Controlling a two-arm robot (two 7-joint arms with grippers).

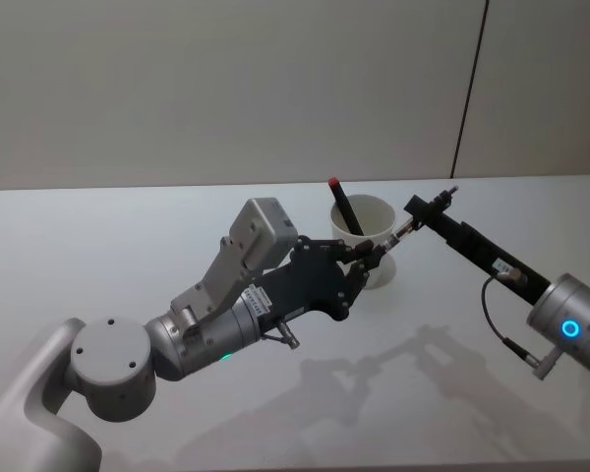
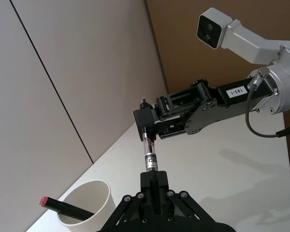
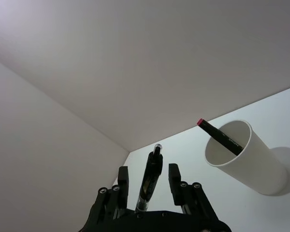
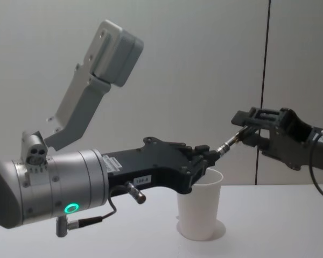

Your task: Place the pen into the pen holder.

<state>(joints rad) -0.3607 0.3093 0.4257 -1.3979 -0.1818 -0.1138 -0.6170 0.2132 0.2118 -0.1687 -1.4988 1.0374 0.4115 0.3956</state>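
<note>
A dark pen with a clear barrel (image 2: pixel 150 157) is held in the air between my two grippers, just above and beside the white paper-cup pen holder (image 4: pixel 202 209). My left gripper (image 2: pixel 152 180) is shut on the pen's lower end, close over the holder's rim (image 1: pixel 374 211). My right gripper (image 3: pixel 149 176) straddles the pen's upper part with a small gap on each side of the barrel. The pen's knob end pokes out past the right gripper. In the chest view the pen (image 4: pixel 226 144) slants up from the left gripper (image 4: pixel 211 156) to the right gripper (image 4: pixel 242 131).
A second black pen with a red cap (image 1: pixel 346 208) leans inside the holder. The holder stands on a white table (image 1: pixel 128 226) near a grey wall. The left forearm (image 1: pixel 265 295) reaches in across the table from the near left.
</note>
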